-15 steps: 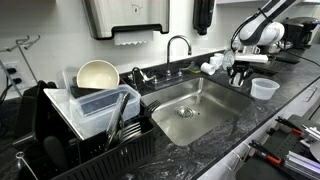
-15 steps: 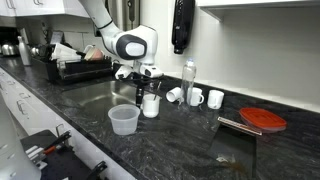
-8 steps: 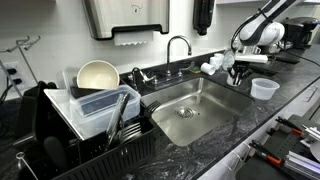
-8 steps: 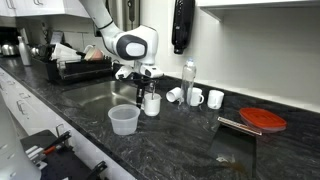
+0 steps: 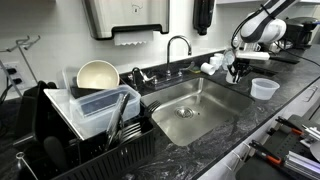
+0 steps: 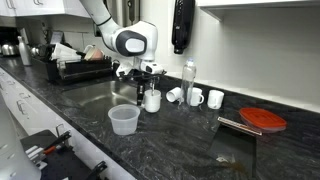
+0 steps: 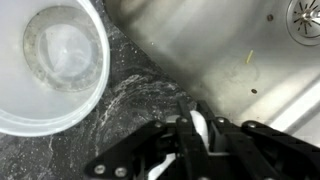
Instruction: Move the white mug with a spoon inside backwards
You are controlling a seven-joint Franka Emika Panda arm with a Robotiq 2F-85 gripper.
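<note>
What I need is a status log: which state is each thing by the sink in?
white mug: upright, gripped by its handle
gripper: shut on the white mug
plastic tub: upright, empty
faucet: no water running
sink: basin looks empty
spare mug: lying on its side

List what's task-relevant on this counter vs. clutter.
Job in hand:
- small white cylindrical ceramic mug
- end effector, closed on something white, apparently that mug's handle, in the wrist view

Just lying about:
- translucent round plastic tub
- pair of upright white mugs
- tall clear bottle
- flat round red dish
- large cream bowl
</note>
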